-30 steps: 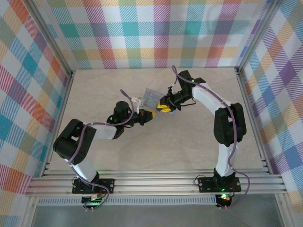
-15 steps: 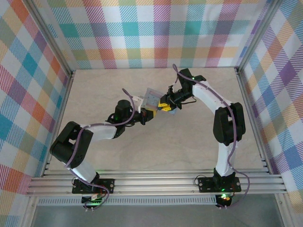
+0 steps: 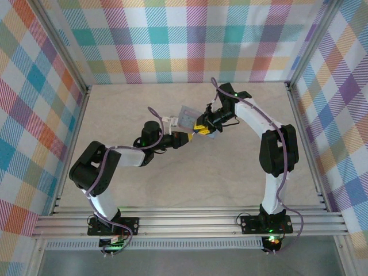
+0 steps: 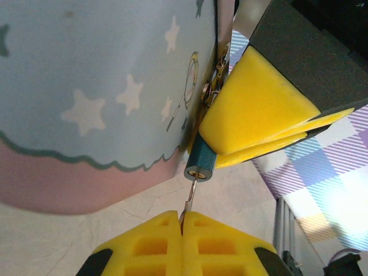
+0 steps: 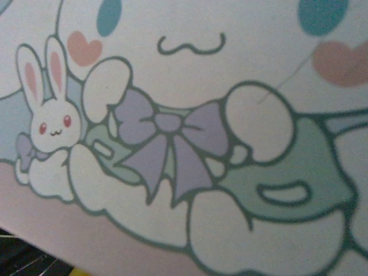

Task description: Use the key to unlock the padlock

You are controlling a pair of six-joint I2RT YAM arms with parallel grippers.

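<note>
Both arms fold inward from their bases, the left elbow low and out to the side, the right arm upright with its forearm sweeping back across. The left gripper (image 3: 186,138) points right, yellow fingers (image 4: 155,244) pressed flat together on the key (image 4: 190,198). The right gripper (image 3: 200,129) faces it, pads (image 4: 253,109) clamped on the padlock (image 4: 202,163).

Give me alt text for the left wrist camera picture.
The left tool pinches a thin key whose tip meets the keyhole end of a small teal padlock. The right tool grips the padlock beside a pastel starry tin box.
</note>
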